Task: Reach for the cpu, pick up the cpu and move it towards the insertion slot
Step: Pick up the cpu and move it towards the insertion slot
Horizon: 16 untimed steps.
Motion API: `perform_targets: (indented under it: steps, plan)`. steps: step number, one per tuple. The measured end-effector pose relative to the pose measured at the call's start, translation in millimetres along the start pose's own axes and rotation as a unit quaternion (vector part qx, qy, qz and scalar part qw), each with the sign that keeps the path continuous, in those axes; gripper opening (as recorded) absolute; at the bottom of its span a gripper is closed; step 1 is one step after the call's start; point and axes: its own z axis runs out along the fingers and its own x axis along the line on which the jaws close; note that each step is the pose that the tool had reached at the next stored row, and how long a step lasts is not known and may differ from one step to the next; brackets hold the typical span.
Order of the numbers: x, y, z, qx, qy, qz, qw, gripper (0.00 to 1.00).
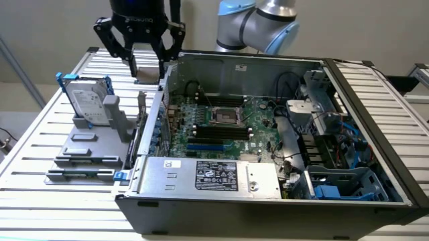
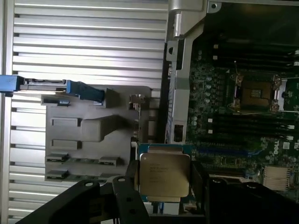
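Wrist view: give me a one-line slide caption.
Fingers hold the cpu above the table edge, with the insertion slot in the open computer case ahead.

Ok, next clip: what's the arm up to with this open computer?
The gripper holds the cpu between its fingers, lifted above the slatted table just outside the open computer case. The insertion slot sits on the green motherboard inside the case, with nothing in it yet. The grey parts holder with the hard drive stands beside the case.

Silvery cpu (image 2: 164,175), green-bordered insertion slot (image 1: 225,117)
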Motion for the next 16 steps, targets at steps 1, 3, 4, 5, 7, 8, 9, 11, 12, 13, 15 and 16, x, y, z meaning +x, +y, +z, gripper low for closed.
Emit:
perform_targets:
  steps: [1, 3, 4, 5, 7, 8, 9, 11, 12, 13, 15, 16]
  plan:
    - [-4.5, -0.1, -0.1, -0.0004, -0.0001, 0.000, 1.0000, 0.55]
    - [-13.5, -0.2, -0.4, -0.0011, -0.0001, 0.000, 1.0000, 0.55]
    - [-18.0, -0.2, -0.6, -0.0013, -0.0001, 0.000, 1.0000, 0.55]
    - [-22.5, -0.1, -0.8, -0.0014, -0.0001, 0.000, 1.0000, 0.55]
    - [-31.9, 0.4, -1.1, -0.0016, -0.0001, 0.000, 1.0000, 0.55]
    - [-36.4, 0.9, -1.1, -0.0016, -0.0001, 0.000, 1.0000, 0.55]
    - [-41.0, 1.4, -1.1, -0.0016, -0.0001, 0.000, 1.0000, 0.55]
    - [-50.1, 3.0, -0.8, -0.0015, 0.0000, 0.000, 1.0000, 0.55]
    - [-54.7, 4.2, -0.5, -0.0015, 0.0000, 0.000, 1.0000, 0.55]
    - [-59.1, 5.6, 0.1, -0.0015, -0.0001, 0.000, 1.0000, 0.55]
    - [-67.3, 9.6, 1.7, -0.0015, -0.0001, 0.000, 1.0000, 0.55]
    - [-71.1, 12.0, 2.7, -0.0015, 0.0000, 0.000, 1.0000, 0.55]
